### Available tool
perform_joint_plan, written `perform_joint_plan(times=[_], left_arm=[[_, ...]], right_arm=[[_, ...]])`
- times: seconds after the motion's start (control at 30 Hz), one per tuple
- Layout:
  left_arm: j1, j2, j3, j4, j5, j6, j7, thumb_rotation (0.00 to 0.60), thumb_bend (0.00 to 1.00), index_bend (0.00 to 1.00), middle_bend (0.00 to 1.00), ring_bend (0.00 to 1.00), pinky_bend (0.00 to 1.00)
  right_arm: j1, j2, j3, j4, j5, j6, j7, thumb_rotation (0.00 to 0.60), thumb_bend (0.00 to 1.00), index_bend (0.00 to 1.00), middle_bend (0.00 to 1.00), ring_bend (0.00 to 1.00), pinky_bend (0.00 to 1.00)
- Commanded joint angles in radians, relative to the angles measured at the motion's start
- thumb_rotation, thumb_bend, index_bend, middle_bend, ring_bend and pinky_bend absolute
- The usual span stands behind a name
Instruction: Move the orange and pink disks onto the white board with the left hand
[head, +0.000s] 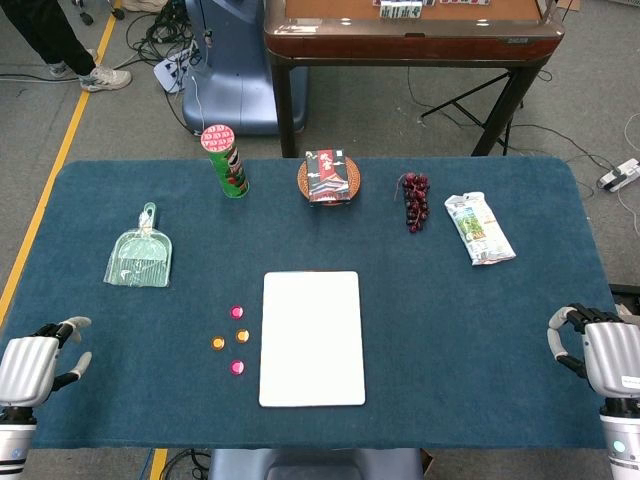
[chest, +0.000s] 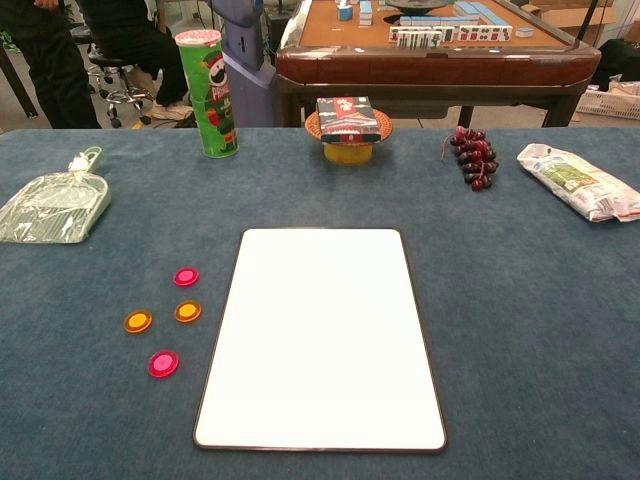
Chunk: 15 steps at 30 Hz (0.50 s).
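Observation:
Two pink disks (head: 237, 312) (head: 237, 368) and two orange disks (head: 242, 336) (head: 218, 343) lie on the blue cloth just left of the white board (head: 311, 338). The chest view shows the same pink disks (chest: 186, 277) (chest: 163, 363) and orange disks (chest: 187, 311) (chest: 138, 322) beside the bare board (chest: 322, 335). My left hand (head: 35, 362) hovers over the table's near left corner, holding nothing, fingers apart, well left of the disks. My right hand (head: 598, 350) hovers over the near right edge, also holding nothing. Neither hand shows in the chest view.
Along the far side stand a green dustpan (head: 140, 256), a green chip can (head: 226, 160), a small basket with a red box (head: 328, 178), dark grapes (head: 415, 200) and a snack bag (head: 478, 228). A wooden table (head: 410, 35) stands behind.

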Motion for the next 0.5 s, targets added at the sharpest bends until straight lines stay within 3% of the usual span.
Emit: perform_joint_plan(times=[0.03,0.17,0.33,0.5], left_arm=[[-0.003,-0.003,0.001,0.006,0.007,0.001,-0.008,0.600,0.33,0.40,0.51,0.44,0.69],[-0.007,0.004,0.005,0.005,0.018,-0.003,-0.034,0.600,0.33,0.39,0.51,0.44,0.69],[-0.042,0.022,0.028,0.006,0.081,-0.037,-0.111,0.600,0.32,0.30,0.50,0.45,0.69],[-0.104,0.043,0.026,0.008,0.161,-0.060,-0.165,0.600,0.23,0.25,0.39,0.48,0.73]], right_arm=[[-0.005,0.001,-0.001,-0.001,0.001,0.005,0.001,0.600,0.39,0.57,0.51,0.54,0.56],[-0.008,0.002,0.000,-0.002,0.005,0.006,0.007,0.600,0.39,0.57,0.51,0.54,0.56],[-0.011,0.003,0.003,-0.002,0.007,0.010,0.013,0.600,0.39,0.57,0.51,0.54,0.56],[-0.015,0.009,0.002,-0.007,0.000,0.017,0.018,0.600,0.39,0.57,0.51,0.54,0.56]])
